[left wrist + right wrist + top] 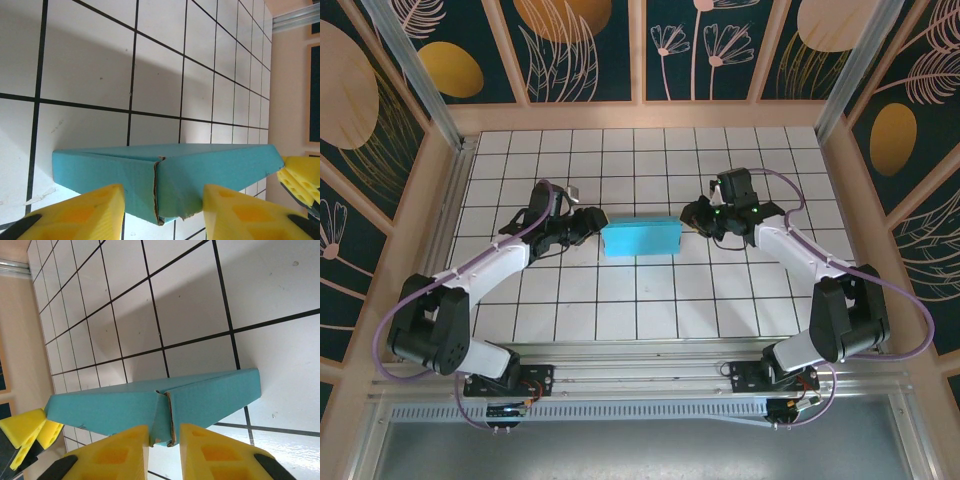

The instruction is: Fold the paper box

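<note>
The paper box, a creased card sheet now showing as a shallow teal rectangle, stands upright near the middle of the white desk with black grid lines. It sits between the two arms, one end facing each.

Left arm: the yellow padded left fingers are spread wide, one on each side of the box's near end. The vertical corner seam of that end stands in the gap between them. Whether either pad touches the card cannot be told.

Right arm: the yellow padded right fingers are drawn close together at the opposite end. The card edge at that end's seam runs down into the narrow slot between them, but they are still part open around it.

Progress, as judged from how the box stands:
- The main folds look complete. The top panel is flat, the long sides are upright, and no white face shows.
- Both end seams look unfinished. Each shows a raw card edge standing slightly proud, and the left end's edge is a little ragged.

Remaining work, by estimate: press or tuck the end flaps home, then let go of the box. The task appears to be in its closing stage.
</note>
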You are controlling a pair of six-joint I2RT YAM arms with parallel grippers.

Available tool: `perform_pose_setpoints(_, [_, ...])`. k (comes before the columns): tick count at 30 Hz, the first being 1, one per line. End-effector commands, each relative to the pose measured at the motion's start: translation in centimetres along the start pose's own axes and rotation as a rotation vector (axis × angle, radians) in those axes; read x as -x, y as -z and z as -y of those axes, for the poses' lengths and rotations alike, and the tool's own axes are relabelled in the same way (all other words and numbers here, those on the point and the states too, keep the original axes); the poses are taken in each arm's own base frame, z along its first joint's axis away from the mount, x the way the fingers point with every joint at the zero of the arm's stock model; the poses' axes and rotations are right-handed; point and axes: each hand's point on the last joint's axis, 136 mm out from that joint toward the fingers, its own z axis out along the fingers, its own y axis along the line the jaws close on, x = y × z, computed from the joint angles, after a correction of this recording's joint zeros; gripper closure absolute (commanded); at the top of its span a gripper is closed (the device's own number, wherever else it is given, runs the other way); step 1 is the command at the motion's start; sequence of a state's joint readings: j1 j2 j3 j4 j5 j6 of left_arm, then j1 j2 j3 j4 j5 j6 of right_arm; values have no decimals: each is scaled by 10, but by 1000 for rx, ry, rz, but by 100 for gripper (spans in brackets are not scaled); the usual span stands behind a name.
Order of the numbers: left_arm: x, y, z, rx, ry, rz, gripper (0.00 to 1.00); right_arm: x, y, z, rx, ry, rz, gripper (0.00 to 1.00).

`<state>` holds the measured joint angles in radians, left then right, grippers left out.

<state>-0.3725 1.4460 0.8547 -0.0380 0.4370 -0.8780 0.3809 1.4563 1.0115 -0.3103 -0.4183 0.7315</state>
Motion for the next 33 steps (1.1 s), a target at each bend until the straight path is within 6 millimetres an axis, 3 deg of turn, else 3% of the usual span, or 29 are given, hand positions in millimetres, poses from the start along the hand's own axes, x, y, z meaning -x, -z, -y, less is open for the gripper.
perform_pose_setpoints(1, [-5, -7, -7, 21, 22, -29, 63, -3, -6, 13, -53, 22, 0, 77])
perform_pose_setpoints(6, [-8, -8, -12, 40, 19, -38, 69, 1, 0, 6, -51, 34, 16, 77])
perform_pose_setpoints(12, [-1, -1, -4, 28, -2, -7, 52, 18, 15, -12, -15, 44, 102, 61])
perform_pose_setpoints(17, [-2, -3, -5, 27, 1, -15, 50, 18, 8, -14, 5, 38, 88, 55])
perform_pose_setpoints(22, [-7, -6, -8, 24, 3, -33, 58, 9, -7, -11, 8, 45, 42, 64])
perform_pose_setpoints(29, [-28, -10, -28, 27, 51, -74, 79, -10, -15, 31, -107, 51, 37, 85])
perform_pose_setpoints(31, [-34, -12, -31, 5, 68, -82, 82, -15, -15, 43, -146, 51, 31, 87])
perform_pose_setpoints(33, [-34, -11, -30, -1, 68, -79, 84, -14, -14, 42, -152, 63, 25, 87])
